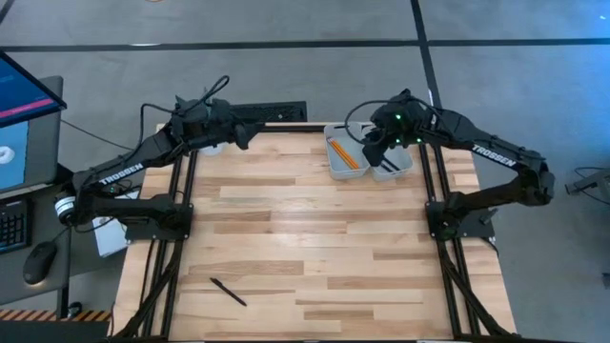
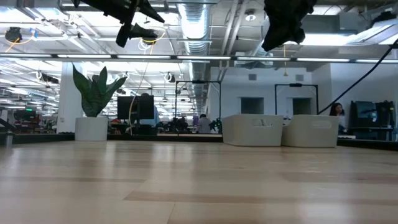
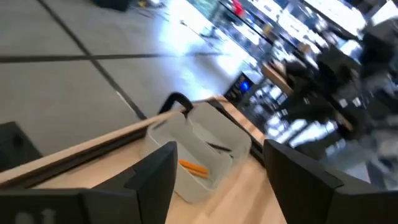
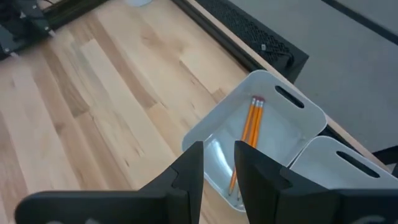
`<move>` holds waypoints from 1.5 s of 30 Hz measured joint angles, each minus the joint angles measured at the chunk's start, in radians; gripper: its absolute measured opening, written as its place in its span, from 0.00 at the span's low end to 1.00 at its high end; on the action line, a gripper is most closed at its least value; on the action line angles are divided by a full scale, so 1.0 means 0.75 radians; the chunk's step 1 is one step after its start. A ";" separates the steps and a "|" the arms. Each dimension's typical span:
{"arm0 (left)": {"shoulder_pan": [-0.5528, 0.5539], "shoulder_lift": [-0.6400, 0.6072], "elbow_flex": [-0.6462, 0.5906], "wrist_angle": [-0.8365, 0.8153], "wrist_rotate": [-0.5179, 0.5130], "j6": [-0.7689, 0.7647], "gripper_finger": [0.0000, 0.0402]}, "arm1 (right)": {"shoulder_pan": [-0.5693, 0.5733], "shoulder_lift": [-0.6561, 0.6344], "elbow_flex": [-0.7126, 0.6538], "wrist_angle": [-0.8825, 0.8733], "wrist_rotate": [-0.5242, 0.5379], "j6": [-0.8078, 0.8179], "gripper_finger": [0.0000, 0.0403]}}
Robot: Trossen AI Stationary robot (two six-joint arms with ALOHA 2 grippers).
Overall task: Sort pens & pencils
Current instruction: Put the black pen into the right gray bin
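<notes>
Two bins (image 1: 335, 172): white, side by side, touching, at 12–1 o'clock on the surface (image 1: 315, 238).
Pencils (image 1: 341, 153): orange, lying lengthwise in the bin nearer surface centre; at least two visible from the right wrist.
Pen (image 1: 229, 292): one, black, flat on the wood at 7 o'clock, well apart from bins and both arms.
Left tool (image 1: 250, 133): released, jaws spread wide, nothing between them; raised over the far edge at 11 o'clock.
Right tool (image 1: 374, 148): raised above the bins at 1 o'clock, over the pencil bin; jaws part open, nothing held.
</notes>
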 joint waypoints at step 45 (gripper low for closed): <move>-0.852 0.168 0.423 -1.032 -0.768 -1.021 0.58 | 0.000 0.006 0.000 0.003 0.000 -0.167 0.28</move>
